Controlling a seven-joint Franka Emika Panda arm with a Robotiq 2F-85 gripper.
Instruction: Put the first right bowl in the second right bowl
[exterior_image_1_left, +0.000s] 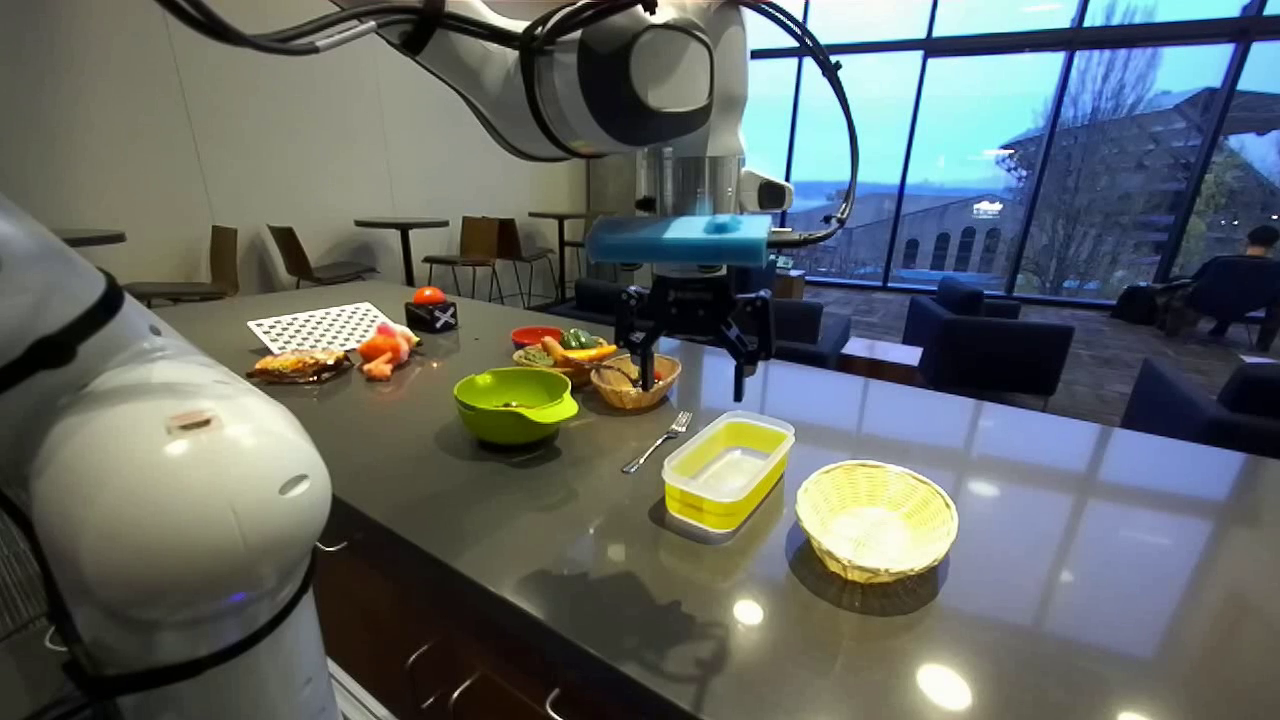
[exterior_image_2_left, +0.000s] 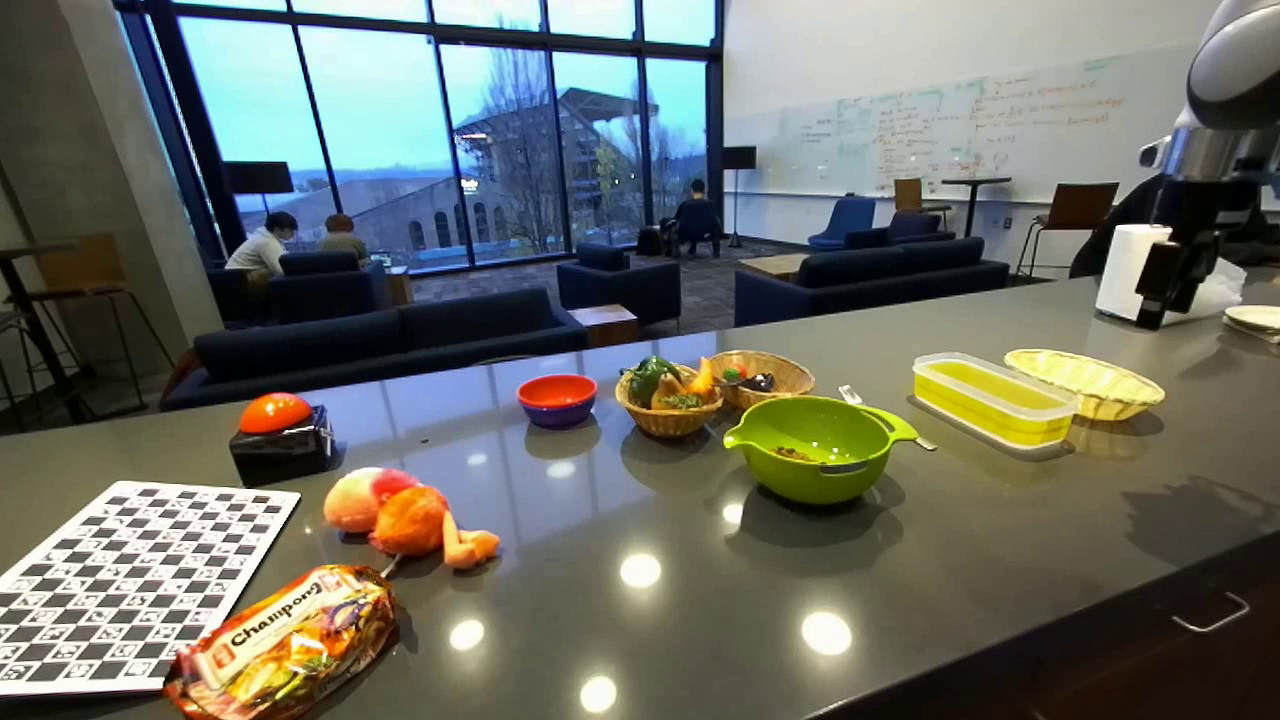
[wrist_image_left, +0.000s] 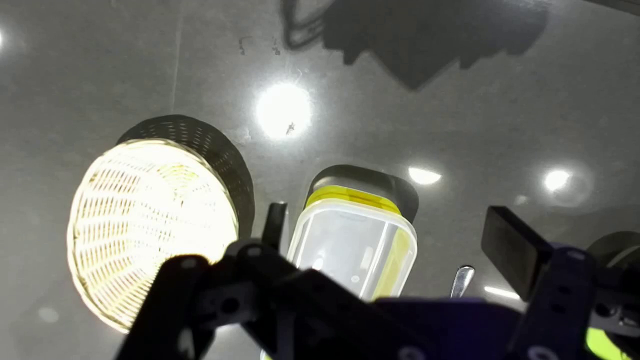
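"Room, from here?"

"Glossy grey counter (exterior_image_1_left: 570, 520) runs wide past the round, shallow, pale cream woven bowl (exterior_image_1_left: 876, 520); long edges well apart from it."

"Its look?"

"Right way up, washed-out bright in the wrist view. Sits just beside the rectangular bright yellow plastic bowl (exterior_image_1_left: 728, 468), gap between."

"Tool?"

"Black two-finger gripper (exterior_image_1_left: 693, 390) hangs above the counter, fingers spread wide, just air between, apart from both bowls."

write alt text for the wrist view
Dark, spread fingers hold nothing over a grey counter. Partly hidden below them is a rectangular, pale-rimmed yellow container; at picture left, a round woven basket glares almost white.
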